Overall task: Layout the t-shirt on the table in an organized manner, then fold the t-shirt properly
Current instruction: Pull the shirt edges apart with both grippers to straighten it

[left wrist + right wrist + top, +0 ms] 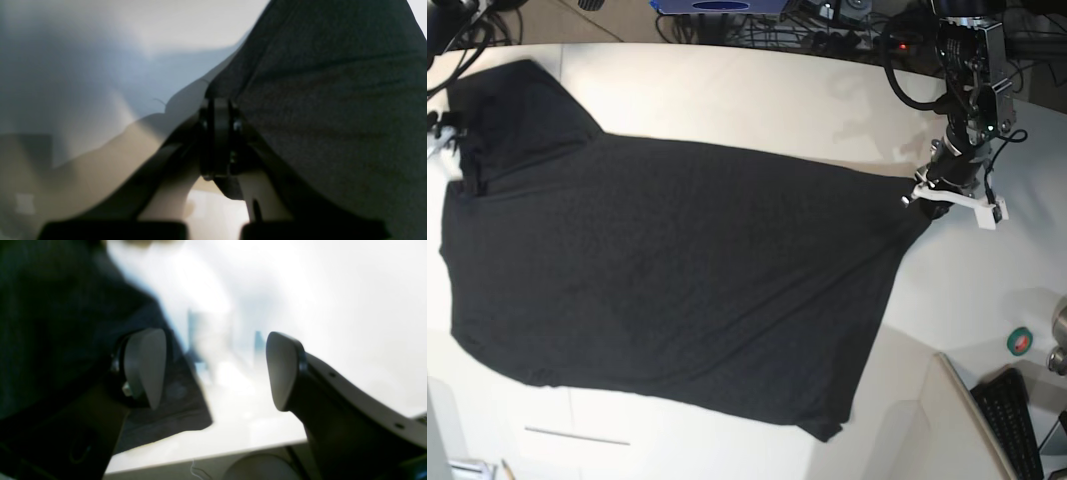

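The black t-shirt [677, 270] lies spread across the off-white table [727, 90], one sleeve at the far left; its rainbow graphic and tag do not show. My left gripper [932, 195] is shut on the shirt's right edge; in the left wrist view the fingers [218, 133] pinch dark fabric [333, 116]. My right gripper [457, 165] is at the shirt's left edge by the sleeve. In the right wrist view it [213, 370] stands open, with one finger [146, 366] against the shirt [50, 323] and the other finger [283, 370] over bare table.
A black keyboard [1017, 420] and a green tape roll [1020, 342] sit at the lower right. Cables [827, 20] run along the table's back edge. A thin seam line [577, 435] crosses the near table.
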Action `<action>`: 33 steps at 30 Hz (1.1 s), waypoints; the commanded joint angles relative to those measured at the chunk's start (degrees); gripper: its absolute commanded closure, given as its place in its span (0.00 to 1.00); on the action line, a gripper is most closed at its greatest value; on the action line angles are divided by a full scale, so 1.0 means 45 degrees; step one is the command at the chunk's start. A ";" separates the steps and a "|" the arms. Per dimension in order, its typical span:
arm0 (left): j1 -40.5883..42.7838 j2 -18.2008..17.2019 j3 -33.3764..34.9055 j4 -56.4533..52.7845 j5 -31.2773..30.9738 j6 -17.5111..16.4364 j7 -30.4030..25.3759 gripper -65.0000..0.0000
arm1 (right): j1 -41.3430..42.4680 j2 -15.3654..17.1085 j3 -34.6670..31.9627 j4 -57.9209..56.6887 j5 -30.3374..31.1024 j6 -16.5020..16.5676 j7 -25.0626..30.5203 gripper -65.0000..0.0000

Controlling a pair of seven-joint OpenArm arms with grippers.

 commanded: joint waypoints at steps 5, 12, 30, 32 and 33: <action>-0.0124 -0.0143 -0.0055 0.0211 -0.0052 -0.0078 -0.0286 1.00 | -0.0053 0.0287 0.0025 -0.1094 0.0117 -0.0031 0.0745 0.34; -0.0124 -0.0143 -0.0055 0.0192 -0.0052 -0.0078 -0.0286 1.00 | -0.0111 0.0248 0.0025 -0.2012 0.0117 -0.0011 0.0764 0.34; 0.0463 -0.0162 -0.0094 0.0856 -0.0052 -0.0078 -0.0306 1.00 | -0.0912 -0.0436 0.1237 0.0528 0.0117 0.0761 -0.0760 1.00; 0.0873 -0.0162 -0.0094 0.1364 -0.0052 -0.0039 -0.0306 1.00 | -0.1498 -0.0729 0.1237 0.1993 0.0117 0.0761 -0.1170 1.00; 0.1068 -0.0162 -0.0094 0.1638 -0.0052 -0.0039 -0.0306 1.00 | -0.1752 -0.0905 0.1237 0.2677 0.0117 0.0761 -0.1404 1.00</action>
